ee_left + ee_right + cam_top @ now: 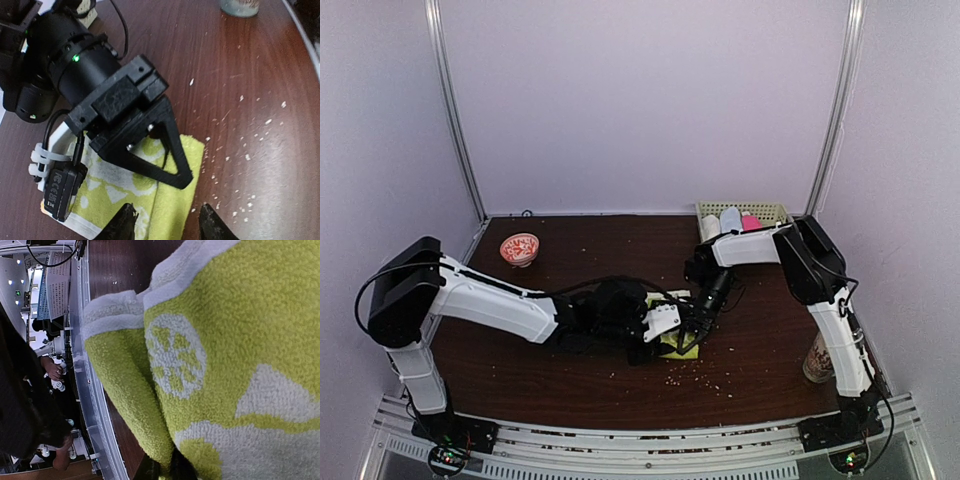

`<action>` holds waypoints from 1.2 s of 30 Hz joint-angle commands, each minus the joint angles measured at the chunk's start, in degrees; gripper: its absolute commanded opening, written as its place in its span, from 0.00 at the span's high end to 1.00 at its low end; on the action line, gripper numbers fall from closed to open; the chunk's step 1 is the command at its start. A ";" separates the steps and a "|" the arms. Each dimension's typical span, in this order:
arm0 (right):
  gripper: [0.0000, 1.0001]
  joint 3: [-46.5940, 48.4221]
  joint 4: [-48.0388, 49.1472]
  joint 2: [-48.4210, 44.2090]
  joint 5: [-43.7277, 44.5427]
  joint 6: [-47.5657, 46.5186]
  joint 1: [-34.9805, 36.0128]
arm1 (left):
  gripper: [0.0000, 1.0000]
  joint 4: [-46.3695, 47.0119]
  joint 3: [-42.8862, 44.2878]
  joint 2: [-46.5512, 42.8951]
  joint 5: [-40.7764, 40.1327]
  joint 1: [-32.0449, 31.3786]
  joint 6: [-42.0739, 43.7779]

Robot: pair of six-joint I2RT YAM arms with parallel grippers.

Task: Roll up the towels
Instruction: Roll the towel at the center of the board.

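Towel (682, 346) at table (570, 375) centre — bowl (519, 248) behind-left, basket (767, 209) behind-right — jar (814, 362) far right.

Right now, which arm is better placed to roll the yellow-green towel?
Probably the right. The right gripper is pinched shut on an edge of the yellow-green towel, so it could start turning it over. The left gripper hangs open above the towel, holding nothing.

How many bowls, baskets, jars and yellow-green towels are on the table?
Bowl: 1
Basket: 1
Jar: 1
Yellow-green towel: 1
Total: 4
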 commanded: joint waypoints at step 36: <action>1.00 0.42 -2.39 4.19 2.72 2.12 -1.41 | 0.72 -7.39 0.96 -0.46 -6.43 -0.04 11.39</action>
